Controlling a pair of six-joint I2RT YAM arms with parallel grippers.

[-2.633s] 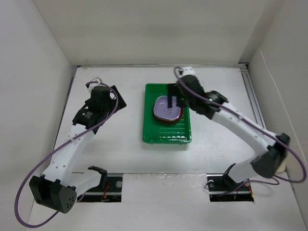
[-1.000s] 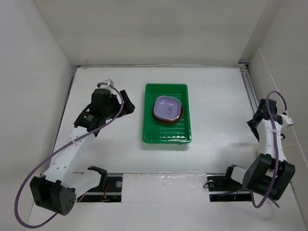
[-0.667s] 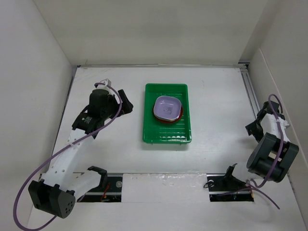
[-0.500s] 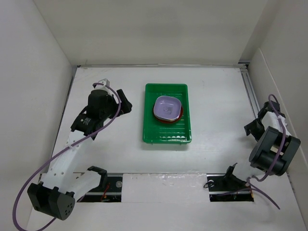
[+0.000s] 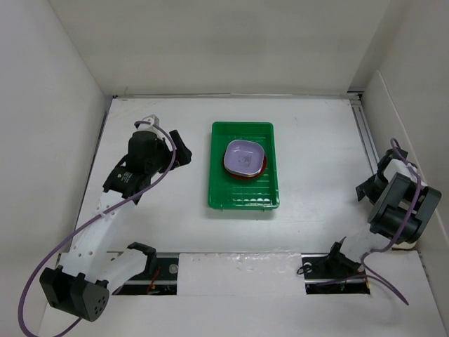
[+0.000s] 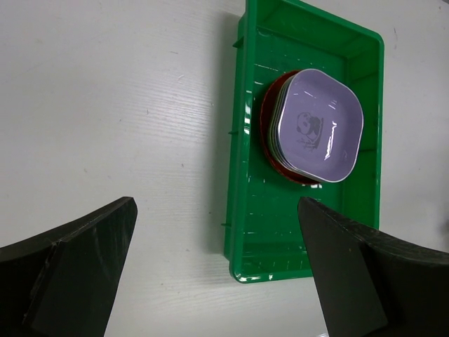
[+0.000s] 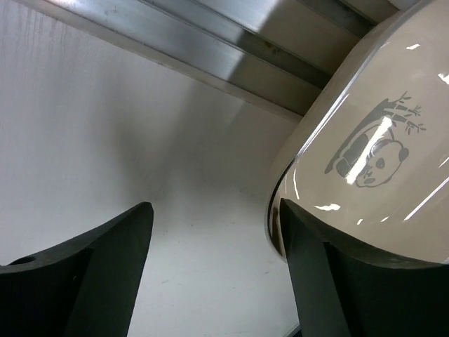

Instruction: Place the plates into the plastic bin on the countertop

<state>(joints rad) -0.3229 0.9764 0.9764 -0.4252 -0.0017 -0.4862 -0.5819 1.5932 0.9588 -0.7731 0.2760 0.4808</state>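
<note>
Right gripper [image 7: 214, 210] spread, empty, at cream plate [image 7: 372, 154] edge; straddle rim squarely before clamping. Left gripper [image 6: 216, 203] released.

Lavender dish [image 6: 319, 126] atop red plate [image 6: 267, 123] in bin [image 5: 242, 196]; cream dish [image 7: 379, 140] outside

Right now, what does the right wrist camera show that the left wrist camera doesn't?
Only the right wrist: a cream dish with a panda mark, near a metal rail. Only the left wrist: the green bin holding stacked plates, a lavender dish on top. Both: white countertop, framed by the open right end effector or left end effector.
</note>
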